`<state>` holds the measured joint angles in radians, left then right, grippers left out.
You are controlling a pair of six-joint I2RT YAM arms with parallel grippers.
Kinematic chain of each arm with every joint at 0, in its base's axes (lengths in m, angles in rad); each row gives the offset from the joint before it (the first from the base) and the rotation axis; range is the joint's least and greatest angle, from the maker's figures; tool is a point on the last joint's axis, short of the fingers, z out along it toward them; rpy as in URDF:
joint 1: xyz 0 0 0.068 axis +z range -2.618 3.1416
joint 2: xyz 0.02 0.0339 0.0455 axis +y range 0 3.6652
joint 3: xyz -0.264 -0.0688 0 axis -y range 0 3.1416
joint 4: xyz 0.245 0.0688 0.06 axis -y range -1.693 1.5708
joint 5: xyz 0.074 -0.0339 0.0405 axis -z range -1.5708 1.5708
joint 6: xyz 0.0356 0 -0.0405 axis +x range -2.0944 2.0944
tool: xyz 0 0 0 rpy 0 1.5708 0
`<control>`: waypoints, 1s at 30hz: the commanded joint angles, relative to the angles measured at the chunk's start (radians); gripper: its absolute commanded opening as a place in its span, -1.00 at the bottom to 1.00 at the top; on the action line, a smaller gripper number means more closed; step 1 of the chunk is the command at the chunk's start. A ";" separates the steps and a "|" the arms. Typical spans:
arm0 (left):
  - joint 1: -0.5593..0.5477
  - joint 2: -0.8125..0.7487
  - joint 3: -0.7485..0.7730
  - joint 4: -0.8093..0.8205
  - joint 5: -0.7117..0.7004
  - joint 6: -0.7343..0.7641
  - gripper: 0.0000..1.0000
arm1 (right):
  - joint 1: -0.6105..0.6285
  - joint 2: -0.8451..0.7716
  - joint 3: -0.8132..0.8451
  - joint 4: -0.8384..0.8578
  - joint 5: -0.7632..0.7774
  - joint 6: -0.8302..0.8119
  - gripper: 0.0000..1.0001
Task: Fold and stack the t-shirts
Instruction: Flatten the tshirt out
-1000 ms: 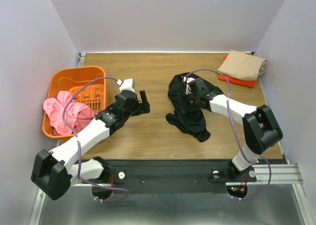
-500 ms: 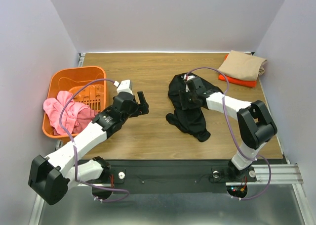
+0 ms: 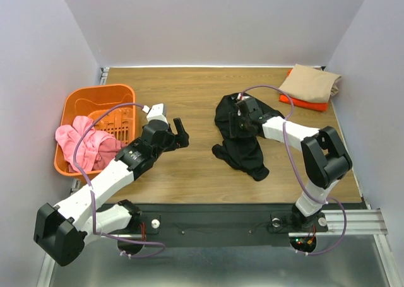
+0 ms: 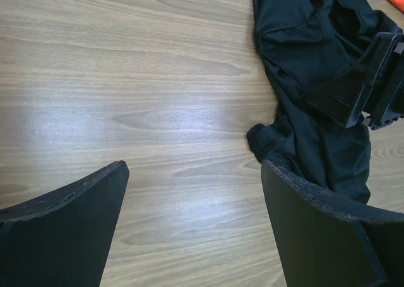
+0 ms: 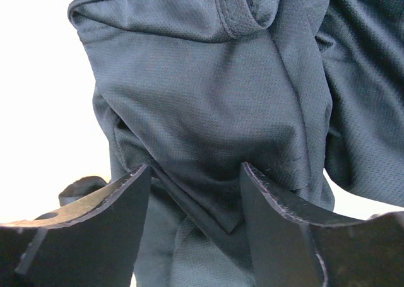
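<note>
Black cloth marked the middle of the scene: the black t-shirt point(image 3: 243, 153) lay crumpled on the wooden table point(image 3: 189, 85), a little toward 3 o'clock from the centre in the overhead view. The right gripper point(image 3: 237, 124) was down on the shirt's upper half. Its wrist camera showed the jaws partly apart, astride a raised ridge of mesh fabric (whether they truly pinched it could not be told).

The left gripper point(image 3: 181, 130) hovered over bare wood at about 9 o'clock from the shirt, well apart from it, jaws released and spread wide with nothing between them. Its wrist camera saw the shirt and the other gripper toward 2 o'clock.

At the table's 1 o'clock corner, the tan t-shirt point(image 3: 309, 82) sat folded on top of the folded orange t-shirt point(image 3: 305, 102). At 9 o'clock stood an orange plastic basket point(image 3: 95, 96) with pink cloth point(image 3: 82, 145) spilling over its left rim.
</note>
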<state>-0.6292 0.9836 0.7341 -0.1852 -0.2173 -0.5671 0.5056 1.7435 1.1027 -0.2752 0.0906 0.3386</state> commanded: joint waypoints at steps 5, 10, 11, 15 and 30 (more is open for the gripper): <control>-0.007 -0.031 -0.019 0.003 -0.014 -0.022 0.97 | -0.002 -0.119 0.022 0.044 0.001 0.056 0.36; -0.009 -0.016 -0.010 0.009 -0.007 -0.019 0.97 | -0.004 -0.070 0.023 0.042 0.040 0.027 0.42; -0.010 -0.013 -0.006 0.006 -0.007 -0.013 0.97 | -0.006 -0.062 0.023 0.042 0.049 0.023 0.42; -0.010 -0.011 0.001 0.004 -0.005 -0.007 0.96 | -0.006 -0.030 0.006 0.042 0.104 0.000 0.42; -0.017 -0.031 -0.002 0.003 -0.001 -0.019 0.96 | -0.009 0.007 0.000 0.024 0.113 -0.010 0.26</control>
<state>-0.6403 0.9821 0.7277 -0.1921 -0.2100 -0.5846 0.5037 1.7535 1.1023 -0.2619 0.2134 0.3321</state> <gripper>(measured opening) 0.981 0.635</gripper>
